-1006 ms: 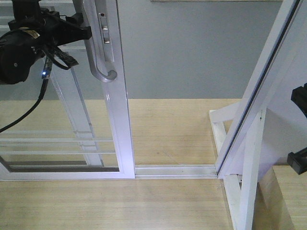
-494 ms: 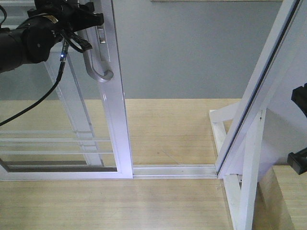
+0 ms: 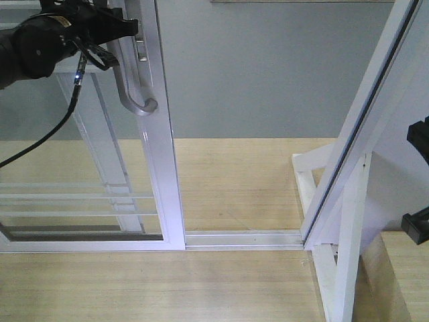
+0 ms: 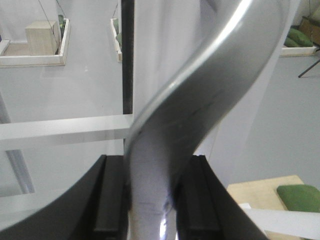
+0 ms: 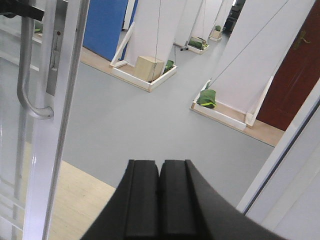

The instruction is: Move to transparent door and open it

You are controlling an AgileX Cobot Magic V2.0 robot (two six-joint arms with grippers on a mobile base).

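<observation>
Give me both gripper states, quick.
Left gripper: closed on the pull handle of the transparent door.
Right gripper: closed, holding nothing.

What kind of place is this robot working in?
Probably an indoor test hall: the transparent door stands on a wooden platform, and beyond it white columns sit in low trays with green bags on a grey floor.

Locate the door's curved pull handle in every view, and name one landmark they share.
Front-facing: pull handle upper left, hook end lowest.
Left wrist: handle fills the centre, clamped in the left tool.
Right wrist: handle far left, upper half.
Shared landmark: the white door stile it is mounted on.
</observation>
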